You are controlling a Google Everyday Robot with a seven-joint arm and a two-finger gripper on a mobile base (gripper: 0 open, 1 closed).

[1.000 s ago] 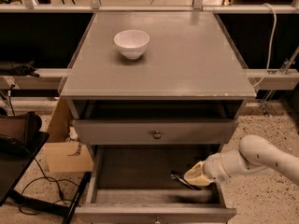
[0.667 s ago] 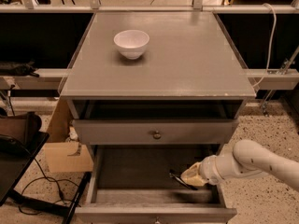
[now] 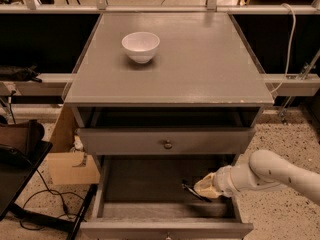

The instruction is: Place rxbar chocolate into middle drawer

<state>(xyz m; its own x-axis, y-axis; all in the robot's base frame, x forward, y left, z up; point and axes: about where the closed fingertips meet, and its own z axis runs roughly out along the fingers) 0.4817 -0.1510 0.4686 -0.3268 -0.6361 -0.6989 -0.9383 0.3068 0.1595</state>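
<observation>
Inside middle drawer (image 3: 145, 184), right side — gripper (image 3: 202, 188) hung low, grip state untellable; dark sliver, likely snack bar (image 3: 191, 190). Step: placing — next called for release.

- White arm (image 3: 282, 171) extends from the lower right edge, forearm sloping down to the left.
- Wrist (image 3: 227, 180) is angled downward, pointing left.
- Cream-coloured tool (image 3: 202, 188) sits low in view, right of centre, at the arm's left end.

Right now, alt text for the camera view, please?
The gripper reaches from the right into the open middle drawer, a thin dark item, probably the rxbar chocolate, at its tip. A white bowl sits on the cabinet top.
</observation>
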